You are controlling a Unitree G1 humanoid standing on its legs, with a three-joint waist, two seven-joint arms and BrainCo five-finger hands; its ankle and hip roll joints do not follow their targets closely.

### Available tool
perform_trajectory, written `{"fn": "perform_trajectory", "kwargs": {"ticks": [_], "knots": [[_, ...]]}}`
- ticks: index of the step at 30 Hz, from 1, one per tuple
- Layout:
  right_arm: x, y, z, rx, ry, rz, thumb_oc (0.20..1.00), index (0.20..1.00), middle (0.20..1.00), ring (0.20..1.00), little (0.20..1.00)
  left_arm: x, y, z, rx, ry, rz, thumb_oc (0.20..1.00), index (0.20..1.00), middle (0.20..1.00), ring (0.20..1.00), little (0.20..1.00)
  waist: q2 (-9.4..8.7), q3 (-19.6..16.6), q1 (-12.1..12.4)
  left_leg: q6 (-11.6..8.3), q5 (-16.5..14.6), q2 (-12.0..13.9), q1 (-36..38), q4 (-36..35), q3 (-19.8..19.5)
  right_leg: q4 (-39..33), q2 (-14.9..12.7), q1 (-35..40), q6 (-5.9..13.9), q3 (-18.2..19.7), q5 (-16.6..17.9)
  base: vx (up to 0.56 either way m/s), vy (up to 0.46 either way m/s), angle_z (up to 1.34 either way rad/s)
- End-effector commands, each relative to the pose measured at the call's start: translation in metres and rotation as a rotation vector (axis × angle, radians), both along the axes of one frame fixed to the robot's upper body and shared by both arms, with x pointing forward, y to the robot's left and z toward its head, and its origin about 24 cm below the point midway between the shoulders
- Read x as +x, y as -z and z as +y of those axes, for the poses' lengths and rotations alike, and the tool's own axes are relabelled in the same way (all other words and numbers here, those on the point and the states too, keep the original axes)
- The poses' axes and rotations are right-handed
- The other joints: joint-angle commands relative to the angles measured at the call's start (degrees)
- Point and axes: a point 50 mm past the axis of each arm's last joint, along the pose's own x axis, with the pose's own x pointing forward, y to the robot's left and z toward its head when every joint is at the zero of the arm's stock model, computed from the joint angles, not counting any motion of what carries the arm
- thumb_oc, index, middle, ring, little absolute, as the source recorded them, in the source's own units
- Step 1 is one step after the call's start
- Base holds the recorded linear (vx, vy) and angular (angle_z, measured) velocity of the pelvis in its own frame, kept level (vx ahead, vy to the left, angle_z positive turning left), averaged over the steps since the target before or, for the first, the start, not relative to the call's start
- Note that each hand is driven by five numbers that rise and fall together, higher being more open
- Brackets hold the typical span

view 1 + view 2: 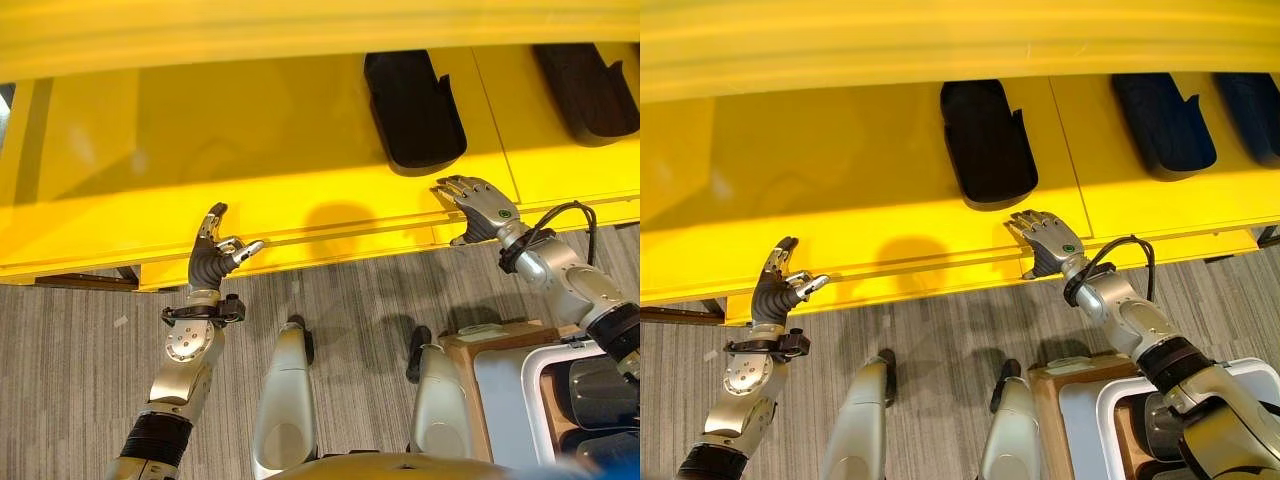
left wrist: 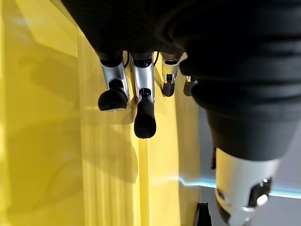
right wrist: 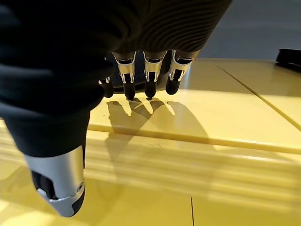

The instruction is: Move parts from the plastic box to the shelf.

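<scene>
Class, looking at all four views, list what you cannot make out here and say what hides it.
- Contents of the plastic box: cut off by the right eye view's lower edge and covered by the right arm.
- Far end of the second black part: hidden by the yellow beam across the top of the left eye view.
- Nearest black part: mostly behind the right hand in its wrist view.

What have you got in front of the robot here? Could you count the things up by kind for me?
Dark parts on the yellow shelf: 3
Robot hands, left hand and right hand: 2
White plastic box: 1
Yellow shelf: 1
Total: 7
</scene>
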Motion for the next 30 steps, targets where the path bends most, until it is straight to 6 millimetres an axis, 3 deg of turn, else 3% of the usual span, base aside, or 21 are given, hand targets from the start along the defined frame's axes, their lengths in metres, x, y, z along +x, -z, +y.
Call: {"fn": "perform_trajectory", "kwargs": {"ticks": [1,30], "knots": [[0.010,-0.023,0.006,0.058,-0.020,-0.064,1.000,1.000,1.000,1.000,1.000,-0.008,0.008,-0.002,-0.012,0.010,0.037,1.000,1.000,1.000,1.000,1.000,-0.36,-0.9,1.2,-2.24,2.8,2.1,2.1,-4.0,-3.8,9.5,-1.1,-2.1,-1.32,0.6,-3.0,0.00,0.000,0.00],[0.023,-0.041,0.022,0.083,-0.040,-0.107,1.000,1.000,1.000,1.000,1.000,-0.008,0.004,0.000,-0.007,0.005,0.019,1.000,1.000,1.000,1.000,1.000,-0.29,-0.1,2.5,-1.79,2.8,1.4,0.8,-3.3,-3.8,9.7,-1.1,-3.1,-1.24,0.9,-2.5,0.00,0.000,0.00]]}}
